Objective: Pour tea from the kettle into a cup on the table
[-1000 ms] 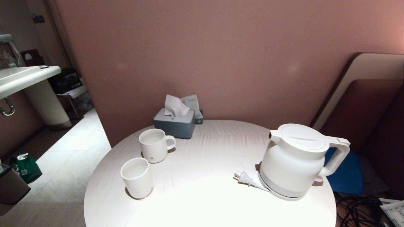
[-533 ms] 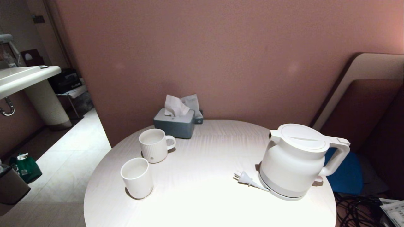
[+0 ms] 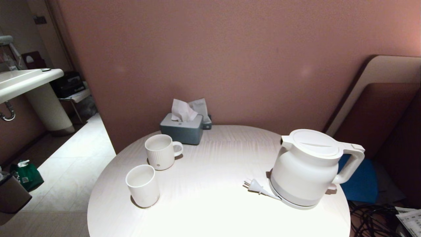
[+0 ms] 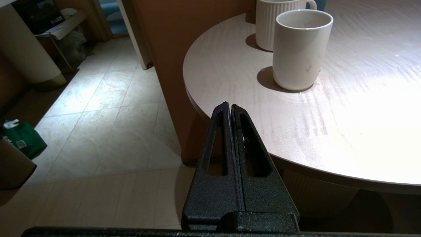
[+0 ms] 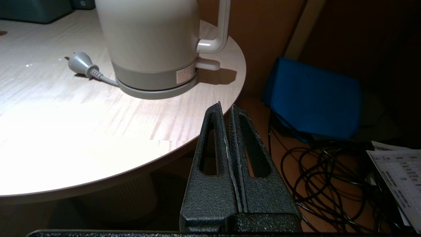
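Note:
The white kettle (image 3: 309, 166) stands on its grey base disc at the right of the round pale table (image 3: 213, 204), handle toward the right edge; its lower body shows in the right wrist view (image 5: 151, 39). The plain white cup (image 3: 142, 185) stands at the table's front left, seen close in the left wrist view (image 4: 301, 49). No tea shows. My left gripper (image 4: 229, 106) hangs shut and empty below the table's left edge. My right gripper (image 5: 225, 107) is shut and empty, low by the table's right edge, short of the kettle. Neither arm appears in the head view.
A ribbed mug with a handle (image 3: 161, 151) stands just behind the cup. A grey tissue box (image 3: 182, 131) sits at the back. The base's grey plug (image 3: 255, 186) lies left of the kettle. Blue bag (image 5: 315, 98) and tangled cables (image 5: 332, 177) lie on the floor at right.

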You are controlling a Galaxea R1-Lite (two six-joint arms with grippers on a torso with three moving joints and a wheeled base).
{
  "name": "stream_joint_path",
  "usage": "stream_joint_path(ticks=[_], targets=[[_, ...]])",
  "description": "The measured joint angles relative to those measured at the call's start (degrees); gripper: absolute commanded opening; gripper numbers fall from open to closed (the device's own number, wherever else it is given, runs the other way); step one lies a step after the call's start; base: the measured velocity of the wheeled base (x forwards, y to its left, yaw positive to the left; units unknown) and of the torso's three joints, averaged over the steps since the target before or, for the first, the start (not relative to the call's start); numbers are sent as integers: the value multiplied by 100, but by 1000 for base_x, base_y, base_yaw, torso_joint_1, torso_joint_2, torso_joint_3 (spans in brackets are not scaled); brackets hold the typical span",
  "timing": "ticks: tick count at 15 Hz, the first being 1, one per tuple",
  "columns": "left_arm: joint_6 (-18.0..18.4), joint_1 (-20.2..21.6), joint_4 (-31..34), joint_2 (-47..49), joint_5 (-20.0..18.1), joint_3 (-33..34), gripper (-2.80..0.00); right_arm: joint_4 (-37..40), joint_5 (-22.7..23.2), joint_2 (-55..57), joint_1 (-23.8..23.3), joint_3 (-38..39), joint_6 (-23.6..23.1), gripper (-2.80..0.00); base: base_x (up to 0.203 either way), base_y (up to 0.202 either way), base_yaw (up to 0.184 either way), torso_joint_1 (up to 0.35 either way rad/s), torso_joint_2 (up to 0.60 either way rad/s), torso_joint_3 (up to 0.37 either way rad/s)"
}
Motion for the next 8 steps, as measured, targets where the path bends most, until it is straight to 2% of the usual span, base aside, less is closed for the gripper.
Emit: stream_joint_path(ticks=[8], targets=[[-54,2,0,-2,1,0,-280,-7,-2,0,0,5,-2,-280,0,0,0,0,0,0]])
